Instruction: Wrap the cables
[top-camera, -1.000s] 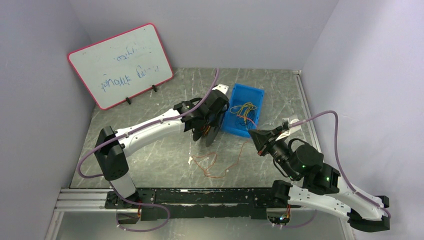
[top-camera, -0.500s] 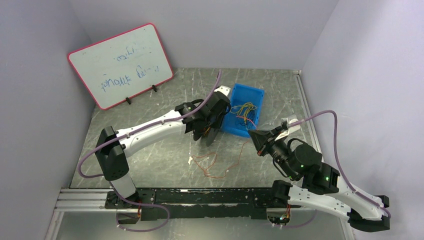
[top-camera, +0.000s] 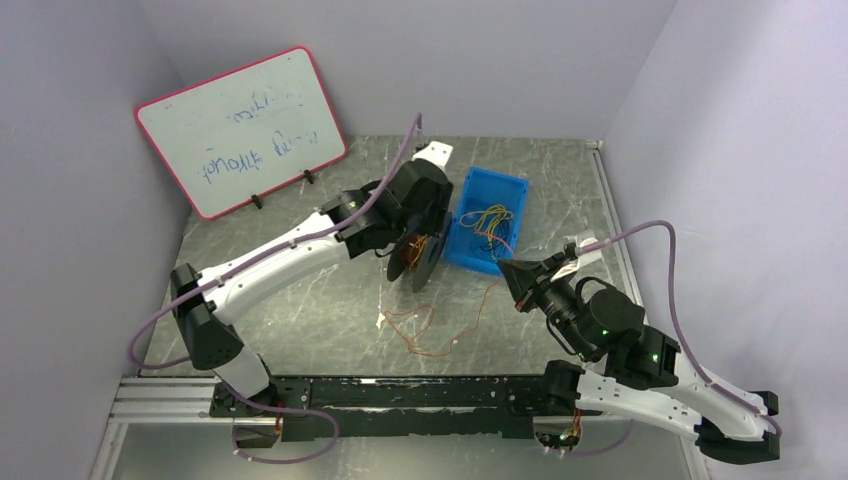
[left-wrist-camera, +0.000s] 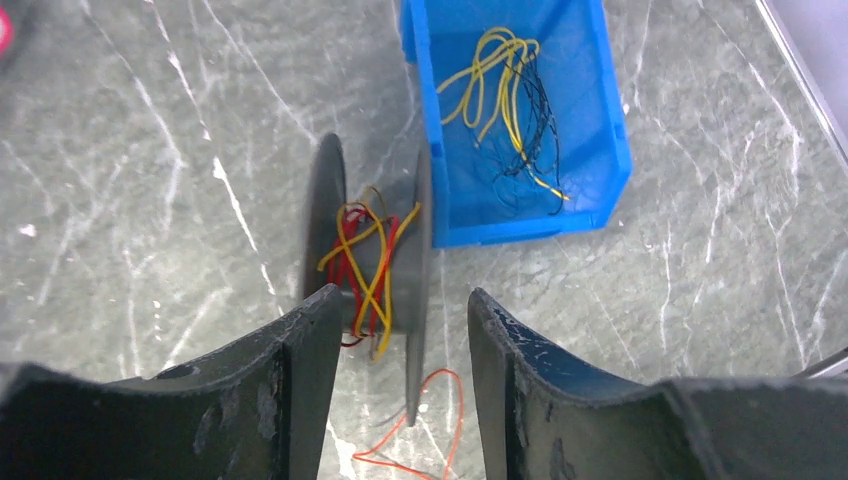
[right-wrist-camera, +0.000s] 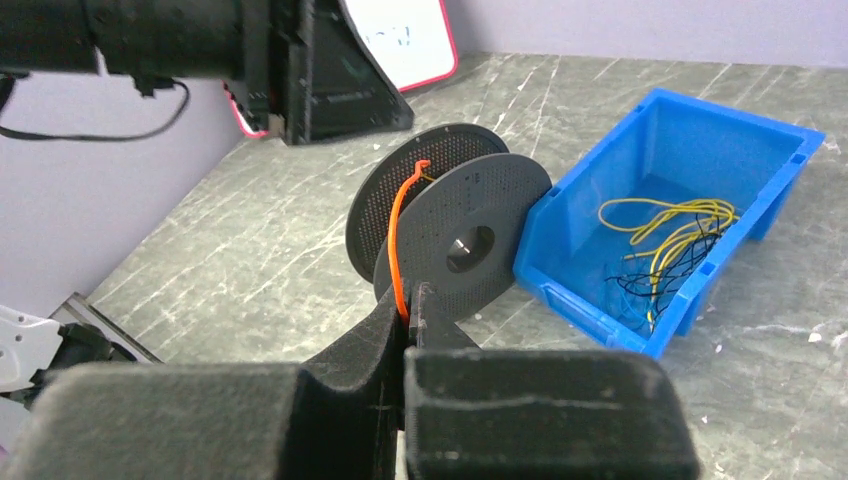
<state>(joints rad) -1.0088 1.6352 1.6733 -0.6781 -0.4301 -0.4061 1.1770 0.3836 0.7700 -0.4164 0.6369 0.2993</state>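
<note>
Left claw (left-wrist-camera: 402, 310): released and spread wide, gripping nothing. It is poised above the spool, with one finger showing on either side of it in the wrist view. Contact with the discs cannot be told.

Right claw (right-wrist-camera: 410, 312): clenched on one orange-red strand (right-wrist-camera: 396, 240).

Table (top-camera: 320, 300): grey, marbled top that carries all the items below.

Whiteboard (top-camera: 240, 125): red-framed and propped at the far left corner. The writing is too small to read.

Bin (top-camera: 512, 186): blue and open-topped, set right of centre.

Spool (left-wrist-camera: 421, 225): dark grey with two discs, standing on edge. It sits close against the bin's left wall.

Cables, four lots:
- Wound lot (left-wrist-camera: 362, 262): red and yellow turns lie on the hub between the discs.
- Held strand: rises from the right claw's pinch and hooks over the rim of the nearer disc.
- Loose loops (top-camera: 420, 330): orange-red, lying on the table nearer the arm bases than the spool.
- Binned lot (left-wrist-camera: 500, 70): a yellow tangle with dark thread-like wires, on the bin floor.
</note>
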